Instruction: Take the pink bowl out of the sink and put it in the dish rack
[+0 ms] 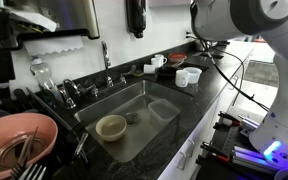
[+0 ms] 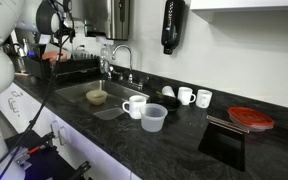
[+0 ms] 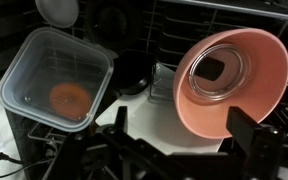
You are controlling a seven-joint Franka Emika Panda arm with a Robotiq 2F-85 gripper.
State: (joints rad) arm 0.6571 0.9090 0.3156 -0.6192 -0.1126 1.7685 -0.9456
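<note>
Wrist view: the gripper [image 3: 182,140] hangs above the dish rack [image 3: 199,22] with its jaws wide apart, and it holds nothing. Just beyond the fingers, the pink bowl [image 3: 259,70] leans tilted in the rack, near a clear plastic container [image 3: 59,75]. In an exterior view, the sink [image 1: 162,108] holds a beige bowl [image 1: 111,126].
</note>
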